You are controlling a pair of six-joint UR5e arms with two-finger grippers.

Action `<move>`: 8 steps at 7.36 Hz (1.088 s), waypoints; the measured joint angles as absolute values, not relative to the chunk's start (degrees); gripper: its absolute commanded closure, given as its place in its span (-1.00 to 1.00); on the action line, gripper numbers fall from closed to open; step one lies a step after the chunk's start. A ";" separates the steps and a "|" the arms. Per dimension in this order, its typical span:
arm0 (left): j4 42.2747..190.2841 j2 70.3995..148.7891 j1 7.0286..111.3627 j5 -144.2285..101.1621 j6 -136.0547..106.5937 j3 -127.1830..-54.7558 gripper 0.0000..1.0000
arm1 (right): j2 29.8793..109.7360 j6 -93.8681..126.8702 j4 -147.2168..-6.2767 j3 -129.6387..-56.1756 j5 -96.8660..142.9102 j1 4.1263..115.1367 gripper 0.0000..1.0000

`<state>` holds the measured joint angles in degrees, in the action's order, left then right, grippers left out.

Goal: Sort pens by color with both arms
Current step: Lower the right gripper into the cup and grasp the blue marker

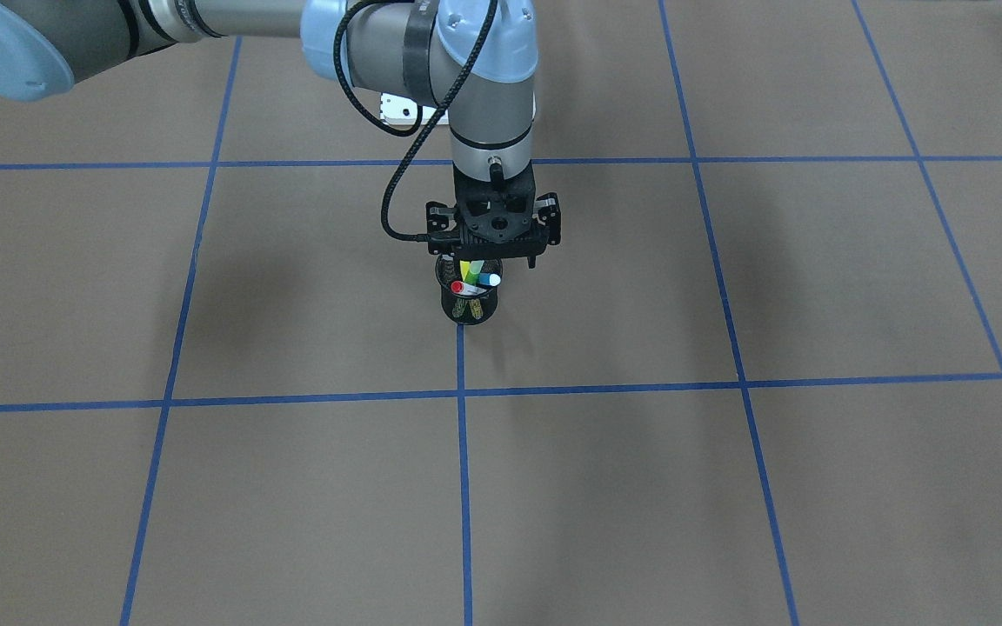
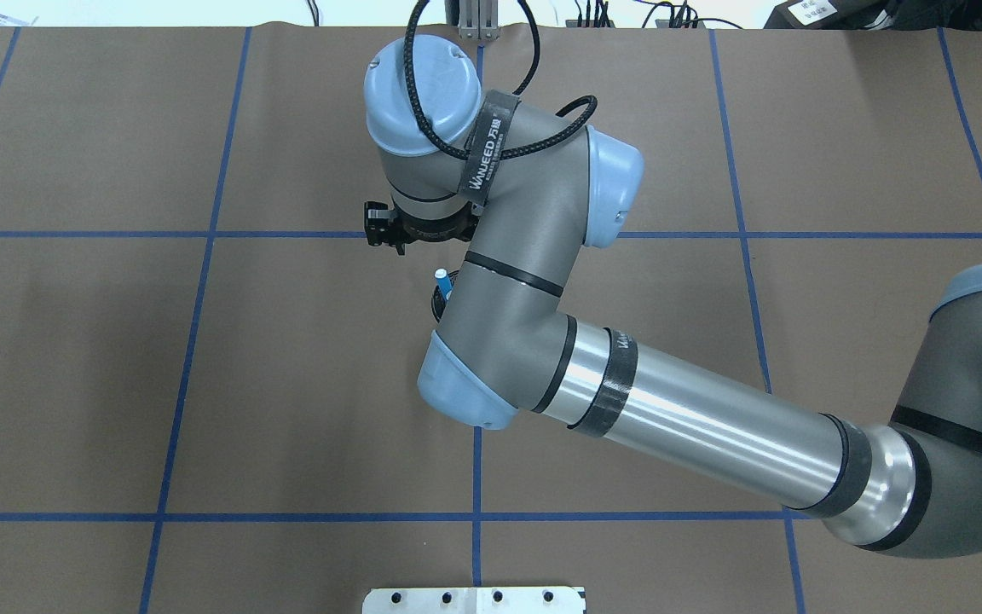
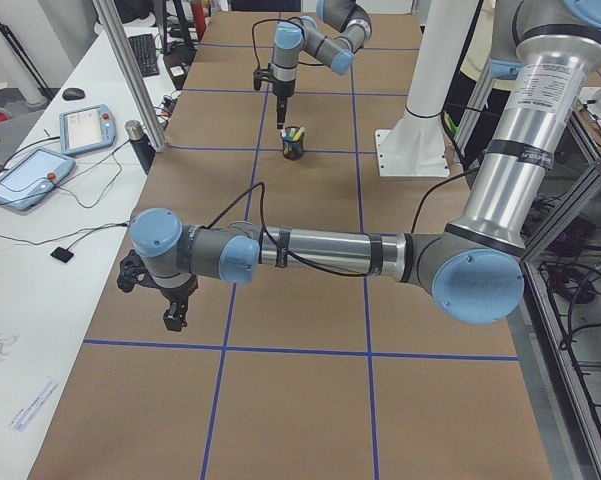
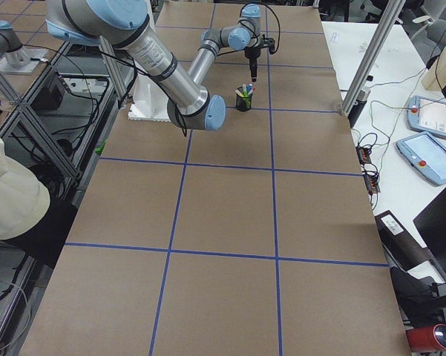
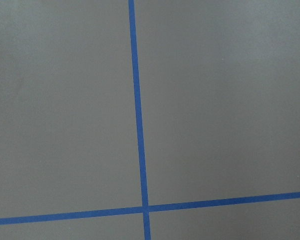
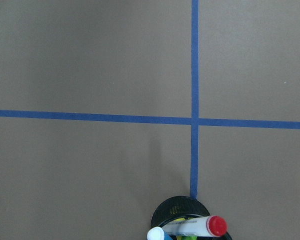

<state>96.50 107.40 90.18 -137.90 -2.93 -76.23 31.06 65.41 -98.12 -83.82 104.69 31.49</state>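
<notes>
Right arm (image 2: pixel 534 333) over cup (image 1: pixel 469 309) of pens (image 1: pixel 475 280)

above: right tool (image 1: pixel 490 258) just over cup (image 1: pixel 467 310) mouth; pens (image 1: pixel 469 271) protruding | sides: open table (image 1: pixel 727 504) all round

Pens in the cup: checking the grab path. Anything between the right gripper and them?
Nothing visible. The right gripper hangs above the cup, jaws apart, with only air down to the tips of the pens.
</notes>
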 measured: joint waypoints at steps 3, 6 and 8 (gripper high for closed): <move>96.50 107.40 90.17 -137.90 -2.93 -76.24 -0.99 | 30.56 65.67 -98.09 -82.24 102.75 29.50 -0.30; 96.53 107.40 90.18 -137.90 -2.90 -76.27 -0.99 | 30.70 65.74 -97.81 -80.94 101.62 28.73 -0.20; 96.51 107.40 90.18 -137.90 -2.90 -76.24 -0.99 | 30.76 65.73 -97.67 -80.16 100.93 28.18 -0.16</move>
